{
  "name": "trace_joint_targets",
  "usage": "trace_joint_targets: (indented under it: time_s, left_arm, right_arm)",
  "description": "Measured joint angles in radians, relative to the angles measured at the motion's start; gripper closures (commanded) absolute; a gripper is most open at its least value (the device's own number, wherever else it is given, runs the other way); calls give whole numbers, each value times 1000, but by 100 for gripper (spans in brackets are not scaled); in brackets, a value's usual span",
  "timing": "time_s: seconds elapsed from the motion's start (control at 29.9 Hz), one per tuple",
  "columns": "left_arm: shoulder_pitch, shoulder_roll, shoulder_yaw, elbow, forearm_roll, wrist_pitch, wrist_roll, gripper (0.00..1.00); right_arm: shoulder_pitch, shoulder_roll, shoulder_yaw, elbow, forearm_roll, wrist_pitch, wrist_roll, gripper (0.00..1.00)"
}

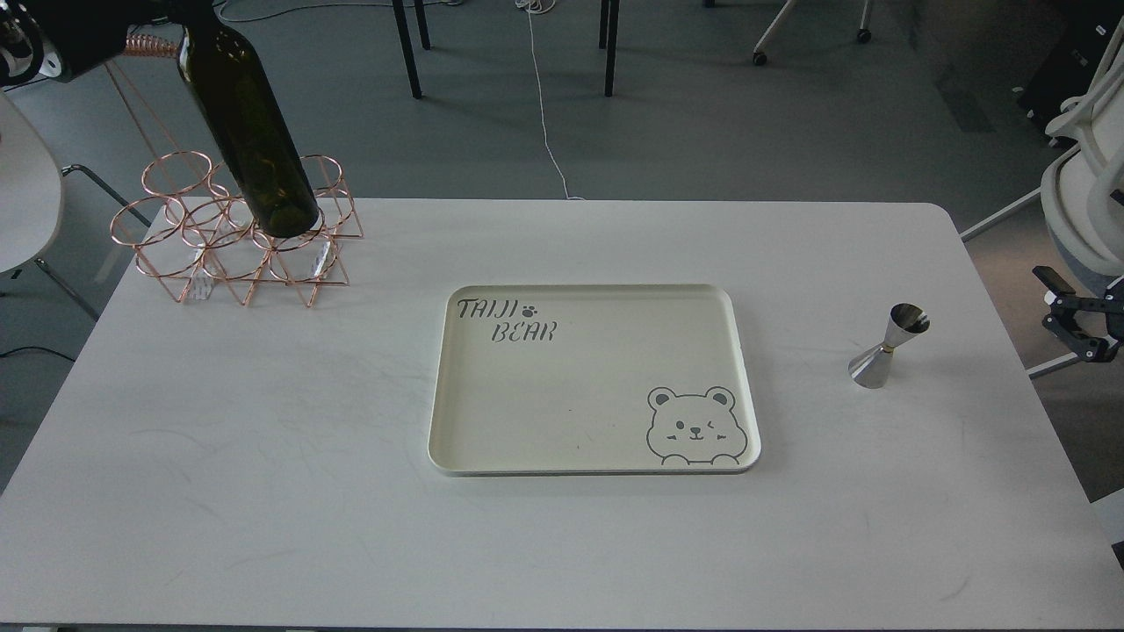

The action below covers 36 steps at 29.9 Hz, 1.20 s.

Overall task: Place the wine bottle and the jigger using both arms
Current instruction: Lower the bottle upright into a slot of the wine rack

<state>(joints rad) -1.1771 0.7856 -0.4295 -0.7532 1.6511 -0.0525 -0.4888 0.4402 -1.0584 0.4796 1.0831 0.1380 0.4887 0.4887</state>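
Observation:
The wine bottle is dark olive-green and hangs tilted at the far left, with its base just over the copper wire rack. Its neck runs out of the top edge. My left gripper shows as a black mass at the top left corner, against the bottle's shoulder, and its fingers are mostly cut off. The silver jigger stands upright on the white table at the right. My right gripper is open at the right edge, off the table and apart from the jigger.
A cream tray with a bear drawing and "TAIJI BEAR" lies at the table's middle with nothing in it. A white chair stands at the right, and chair legs and cables are on the floor behind.

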Motion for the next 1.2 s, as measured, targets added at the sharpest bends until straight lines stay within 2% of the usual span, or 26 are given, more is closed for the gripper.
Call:
trace_joint_targets:
  time_s: [0.67,1.2]
  left_arm:
    - [4,-25,39,-1,-4,4,1,90]
    - [48,-38,50,-1,-45,60,1,88]
  right_arm:
    - [0,-2,1,0,0,0,0,2]
    - [-1,-2,1,-7,0,0,0,2]
